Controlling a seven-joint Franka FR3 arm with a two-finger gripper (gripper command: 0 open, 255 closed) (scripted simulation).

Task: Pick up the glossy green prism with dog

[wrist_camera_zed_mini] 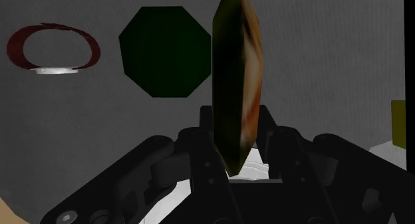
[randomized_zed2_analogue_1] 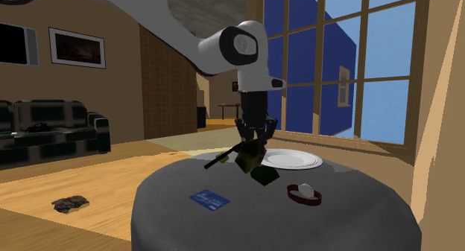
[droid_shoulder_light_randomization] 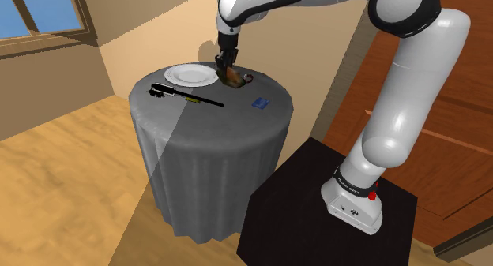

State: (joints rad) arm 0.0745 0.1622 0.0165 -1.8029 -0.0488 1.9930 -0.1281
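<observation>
Gripper points straight down, clamped on green-brown prism over table, near plate. Wrist view shows prism edge-on btwn fingers; 2nd ext. view shows sofa far left.

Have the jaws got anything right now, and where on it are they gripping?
Yes: the flat green prism, brownish on one face, is clasped across its two broad faces at the end nearest the gripper, edge-on between the jaws.

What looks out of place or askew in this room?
A dark lump lies on the wooden floor, well away from the table. The prism sits tilted, clasped by the end effector. Nothing looks spilled.
</observation>
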